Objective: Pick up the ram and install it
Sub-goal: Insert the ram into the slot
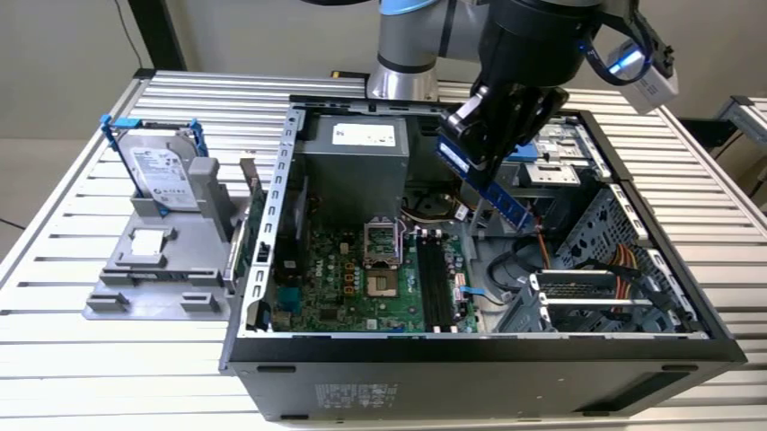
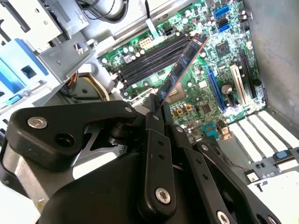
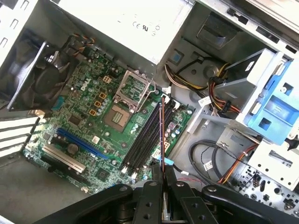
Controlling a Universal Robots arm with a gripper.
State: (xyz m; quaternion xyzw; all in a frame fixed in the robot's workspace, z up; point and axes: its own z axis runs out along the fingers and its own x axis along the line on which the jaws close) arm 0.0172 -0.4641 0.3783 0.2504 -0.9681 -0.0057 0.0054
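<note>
Blue-green ram [image 1: 513, 205] hangs tilted in the air, and the black gripper [image 1: 480, 160] is closed tightly on its middle. It is inside the open case [image 1: 480, 346], above the green motherboard [image 1: 359, 278], near the dark slots [image 1: 437, 283] but not inserted. The case stands on the desk [image 1: 72, 341].
</note>
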